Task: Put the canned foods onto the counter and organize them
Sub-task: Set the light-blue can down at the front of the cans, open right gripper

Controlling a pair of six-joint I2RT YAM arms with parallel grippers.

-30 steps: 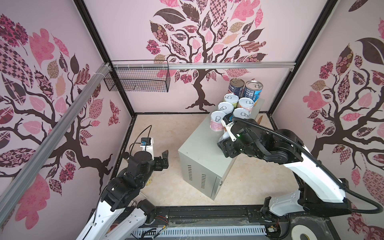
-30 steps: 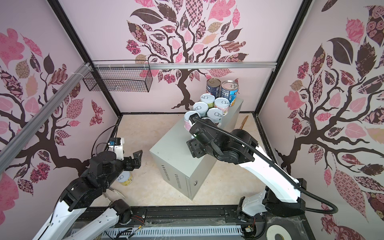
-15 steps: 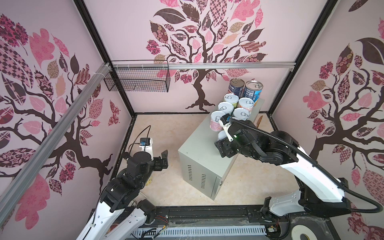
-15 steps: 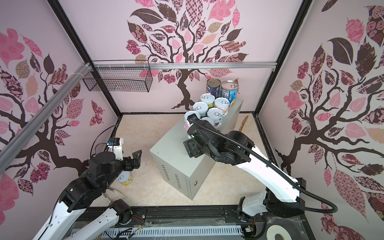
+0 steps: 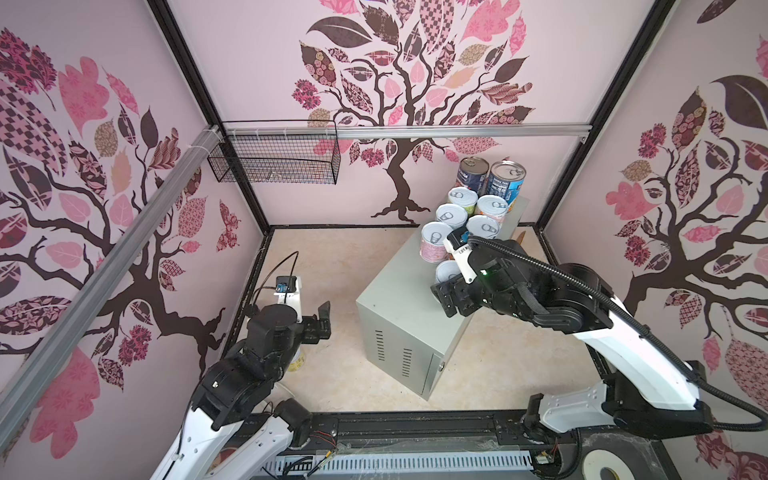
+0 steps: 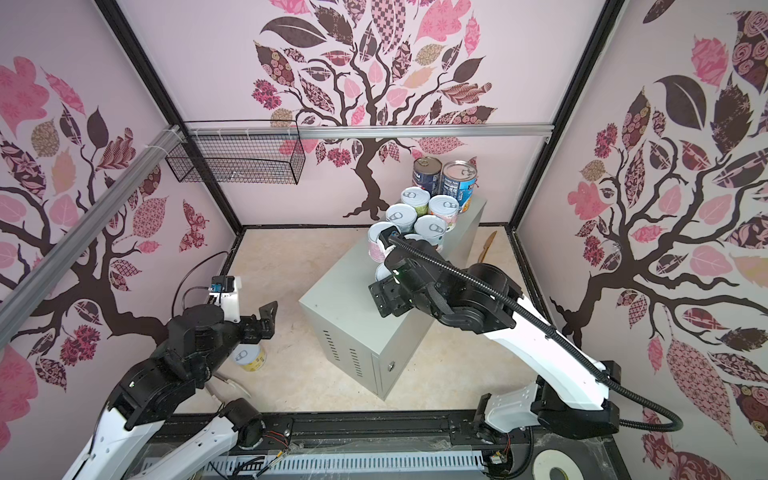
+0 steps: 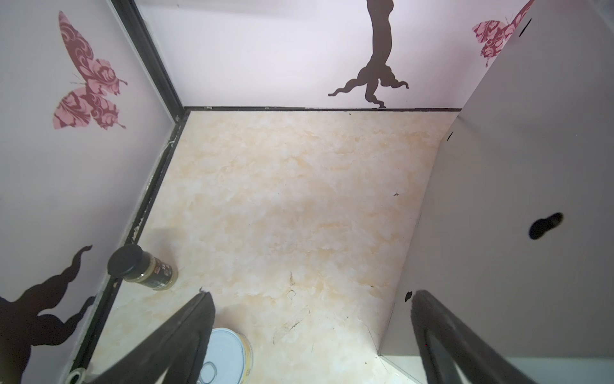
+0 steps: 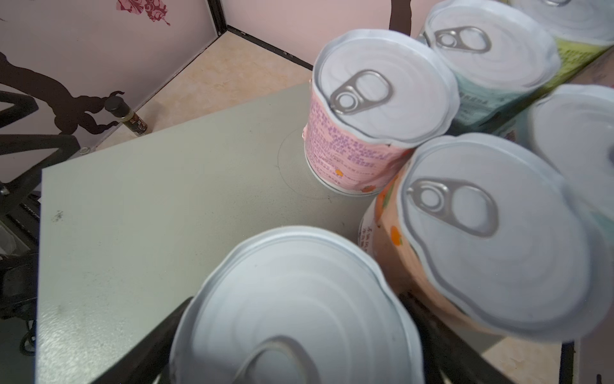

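Bare near half of the counter (image 5: 399,291); far half crowded with cans (image 5: 452,214); open floor (image 5: 332,257) alongside.

1. I counted two tall blue-labelled cans (image 5: 473,176) on the counter (image 5: 397,286).
2. Seven short pastel cans (image 5: 434,240) with pull-tab lids stood with them.
3. One short yellow can (image 6: 249,358) was on the floor (image 5: 332,257), making ten cans.
4. There was one counter, one wire basket (image 5: 274,160) and one dark jar (image 7: 143,267).
5. My grippers numbered two: left gripper (image 7: 310,294), right gripper (image 8: 299,297).

My left arm is folded low, left gripper (image 7: 310,296) aimed forward, jaws wide apart. My right arm reaches forward, right gripper (image 8: 299,297) angled down, jaws spread.
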